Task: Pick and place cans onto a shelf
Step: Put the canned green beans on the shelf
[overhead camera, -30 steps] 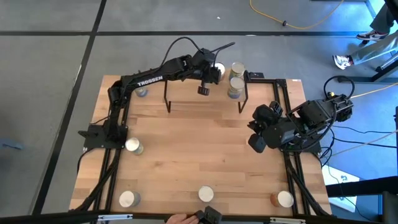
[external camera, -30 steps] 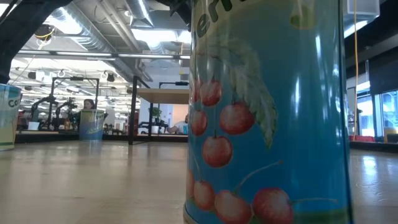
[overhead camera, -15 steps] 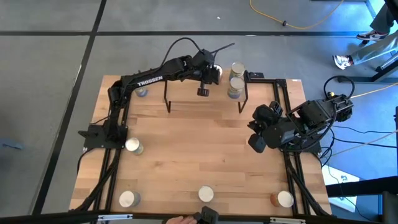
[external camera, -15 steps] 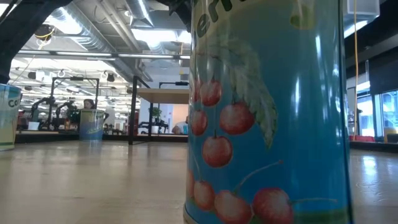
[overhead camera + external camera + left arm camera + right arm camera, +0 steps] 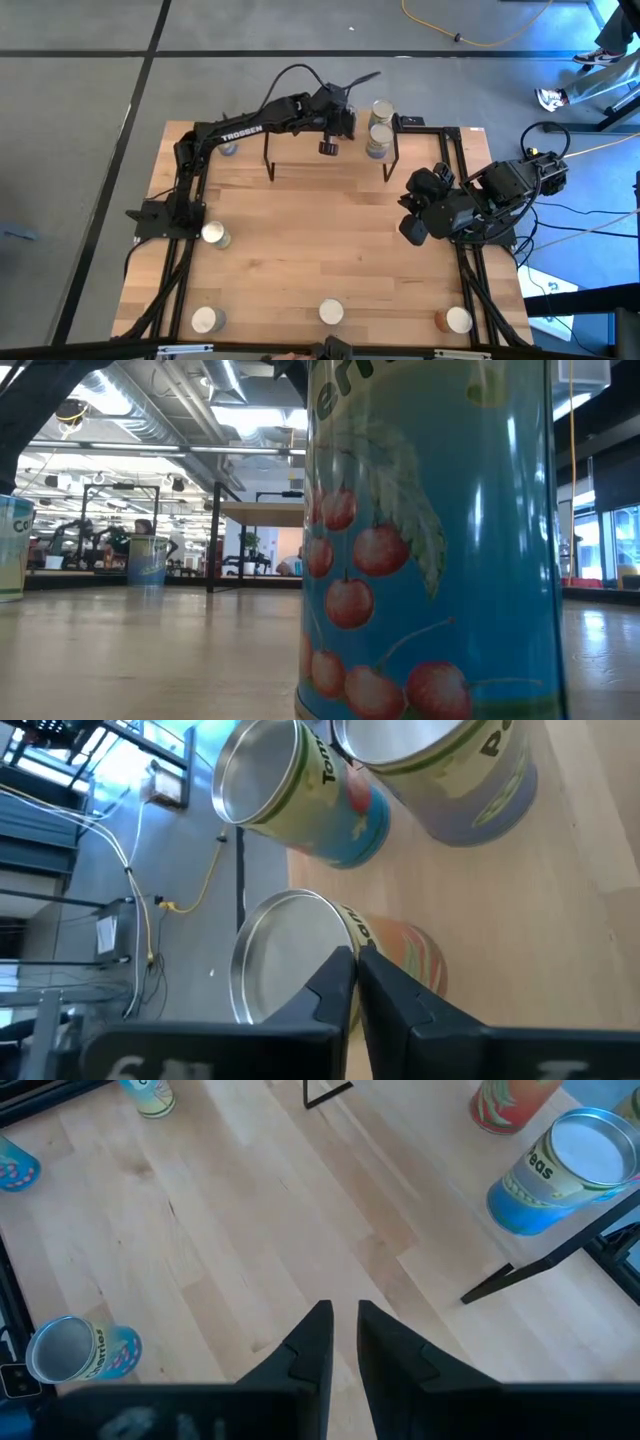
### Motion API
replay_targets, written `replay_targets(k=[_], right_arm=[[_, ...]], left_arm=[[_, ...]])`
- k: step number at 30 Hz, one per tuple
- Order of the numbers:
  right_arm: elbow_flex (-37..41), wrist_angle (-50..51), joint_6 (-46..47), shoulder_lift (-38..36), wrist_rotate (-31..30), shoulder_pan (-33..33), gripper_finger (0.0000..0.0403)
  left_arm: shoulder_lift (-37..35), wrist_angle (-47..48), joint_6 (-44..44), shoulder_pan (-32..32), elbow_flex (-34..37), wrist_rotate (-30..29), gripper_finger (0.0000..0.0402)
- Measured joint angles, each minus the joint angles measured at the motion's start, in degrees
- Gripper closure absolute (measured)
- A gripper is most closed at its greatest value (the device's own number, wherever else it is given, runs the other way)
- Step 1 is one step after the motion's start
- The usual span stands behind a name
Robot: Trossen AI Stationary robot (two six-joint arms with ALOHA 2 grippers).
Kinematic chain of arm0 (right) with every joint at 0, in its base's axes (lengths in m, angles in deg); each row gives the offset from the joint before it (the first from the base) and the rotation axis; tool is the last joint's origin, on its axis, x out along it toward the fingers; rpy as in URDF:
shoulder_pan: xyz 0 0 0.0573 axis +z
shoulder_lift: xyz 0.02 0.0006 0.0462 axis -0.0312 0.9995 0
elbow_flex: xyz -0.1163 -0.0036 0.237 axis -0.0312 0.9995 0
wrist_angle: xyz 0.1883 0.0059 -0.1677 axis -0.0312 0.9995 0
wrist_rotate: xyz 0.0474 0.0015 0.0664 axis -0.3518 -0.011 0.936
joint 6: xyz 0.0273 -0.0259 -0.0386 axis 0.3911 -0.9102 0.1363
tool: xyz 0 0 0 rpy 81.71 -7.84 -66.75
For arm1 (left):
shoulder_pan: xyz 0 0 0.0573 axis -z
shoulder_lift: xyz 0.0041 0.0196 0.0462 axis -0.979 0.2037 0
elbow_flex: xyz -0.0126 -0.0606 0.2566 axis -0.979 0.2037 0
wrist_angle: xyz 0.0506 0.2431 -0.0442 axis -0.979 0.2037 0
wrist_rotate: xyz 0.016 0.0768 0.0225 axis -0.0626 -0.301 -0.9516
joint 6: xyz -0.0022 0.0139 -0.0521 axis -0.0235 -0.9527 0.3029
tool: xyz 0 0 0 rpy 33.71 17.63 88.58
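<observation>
The shelf [image 5: 300, 145] stands at the table's far middle, and its board [image 5: 520, 920] carries three cans. Two cans [image 5: 380, 108] [image 5: 378, 137] stand at its right end. The third, with an orange label [image 5: 395, 945], stands beside them under my left gripper [image 5: 343, 117], which is shut on it. My right gripper [image 5: 412, 232] hovers slightly open and empty over the table's right side. Five more cans stand on the tabletop: [image 5: 228, 148], [image 5: 213, 235], [image 5: 205, 320], [image 5: 330, 312], [image 5: 458, 320]. My left gripper [image 5: 357, 970] has the orange-labelled can's top rim [image 5: 338, 925] in the narrow slit between its two fingers. The fingers come from above, slanting down. The can stands upright with its bottom on the shelf board.
A blue cherry-label can [image 5: 430, 540] stands right in front of the low camera and blocks much of that view. Black rails run along the table's left and right edges [image 5: 185, 200]. The middle of the tabletop [image 5: 320, 230] is bare wood.
My left gripper has shifted a little toward the table's right edge, and it now covers the pale top of the third can in the high view. The cans stand where they were.
</observation>
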Motion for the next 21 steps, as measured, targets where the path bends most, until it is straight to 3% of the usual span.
replay_targets(k=[18,21], right_arm=[[0.00,0.00,0.02,0.00,0.02,0.00,0.0351],[0.00,-0.01,0.02,0.00,0.04,0.00,0.0351]], left_arm=[[-1.55,-3.28,2.89,2.22,-0.04,-1.80,0.0397],[-2.08,0.75,3.15,2.42,-1.22,-3.29,0.0400]])
